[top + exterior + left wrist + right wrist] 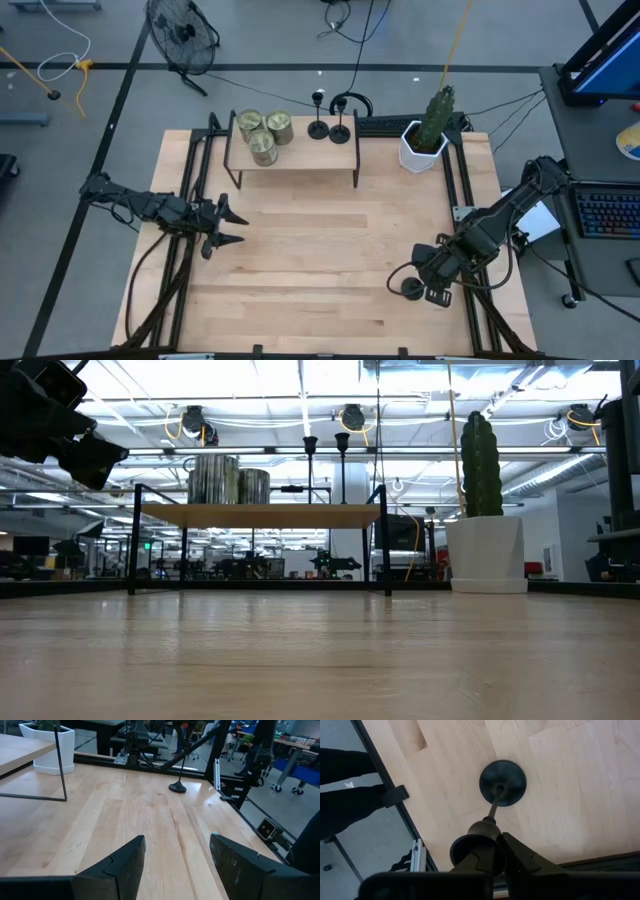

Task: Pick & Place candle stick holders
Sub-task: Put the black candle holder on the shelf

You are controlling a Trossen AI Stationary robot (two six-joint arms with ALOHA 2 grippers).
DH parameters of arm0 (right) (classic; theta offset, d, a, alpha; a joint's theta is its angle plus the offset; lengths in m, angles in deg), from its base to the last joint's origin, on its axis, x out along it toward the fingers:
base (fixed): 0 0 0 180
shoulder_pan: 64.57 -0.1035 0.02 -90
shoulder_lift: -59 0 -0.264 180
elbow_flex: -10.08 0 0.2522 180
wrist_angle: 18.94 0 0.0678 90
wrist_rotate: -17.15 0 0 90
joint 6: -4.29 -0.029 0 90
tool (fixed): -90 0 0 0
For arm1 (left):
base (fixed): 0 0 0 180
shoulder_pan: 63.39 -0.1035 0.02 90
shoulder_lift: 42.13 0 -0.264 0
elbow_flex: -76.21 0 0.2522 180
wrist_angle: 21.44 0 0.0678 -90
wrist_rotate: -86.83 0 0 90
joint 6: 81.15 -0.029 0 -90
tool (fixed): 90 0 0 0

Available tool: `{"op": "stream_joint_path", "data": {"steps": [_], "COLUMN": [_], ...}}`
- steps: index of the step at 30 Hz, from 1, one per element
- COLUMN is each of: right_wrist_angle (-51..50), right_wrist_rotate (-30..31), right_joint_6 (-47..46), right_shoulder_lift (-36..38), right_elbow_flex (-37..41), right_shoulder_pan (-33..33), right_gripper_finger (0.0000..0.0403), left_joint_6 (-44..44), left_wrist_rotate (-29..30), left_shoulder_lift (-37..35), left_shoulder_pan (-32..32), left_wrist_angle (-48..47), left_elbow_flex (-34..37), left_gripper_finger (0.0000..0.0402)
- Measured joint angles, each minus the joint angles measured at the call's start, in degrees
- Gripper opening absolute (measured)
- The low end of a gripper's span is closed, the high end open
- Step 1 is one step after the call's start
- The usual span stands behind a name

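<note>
One black candle stick holder (502, 782) stands near the table's near right corner (411, 288), its disc base below my right gripper (497, 847), which is shut on its top. It also shows far off in the left wrist view (177, 786). Two more black holders (318, 128) (341, 132) stand by their disc bases on the right end of the small wooden shelf (300, 155); the low view shows their tops (310, 445). My left gripper (235, 225) is open and empty over the table's left side (177, 865). My right gripper holds the holder by its small cup top (476, 845), pinched between the two fingers (520, 855). The fingers come from above, slanting down. The holder stands upright below them, and its disc base (512, 775) looks to be on the wood.
Three greenish metal cans (263, 135) stand on the shelf's left end. A white pot with a green cactus (427, 140) stands at the far right. The black frame rail (395, 795) runs close beside the held holder. Bare wood (320, 260) lies between the arms.
</note>
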Motion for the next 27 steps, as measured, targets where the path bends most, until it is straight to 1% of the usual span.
{"op": "stream_joint_path", "data": {"steps": [5, 11, 16, 19, 27], "right_wrist_angle": [0.0, -0.1, -0.1, -0.1, 0.0], "right_wrist_rotate": [-0.9, -1.4, -1.6, -3.0, -3.0], "right_joint_6": [0.8, 3.5, 6.6, 8.1, 12.3], "right_shoulder_lift": [0.0, 0.0, 0.0, 0.0, 0.0], "right_elbow_flex": [-0.1, -1.4, -2.9, -4.0, -8.1], "right_shoulder_pan": [1.1, 4.1, 7.7, 10.3, 16.6], "right_gripper_finger": [0.0007, 0.0008, 0.0007, 0.0007, 0.0006], "left_joint_6": [0.0, 0.0, -0.7, -1.2, -1.6], "left_wrist_rotate": [0.1, 0.1, 0.1, 0.1, 0.1], "left_shoulder_lift": [0.0, 0.0, 0.1, 0.1, 0.1], "left_shoulder_pan": [0.0, 0.0, 0.0, 0.0, 0.0], "left_wrist_angle": [0.0, 0.0, -0.1, -0.1, -0.1], "left_elbow_flex": [0.0, 0.0, 0.0, 0.0, 0.0], "left_gripper_finger": [0.0232, 0.0232, 0.0232, 0.0232, 0.0232]}}
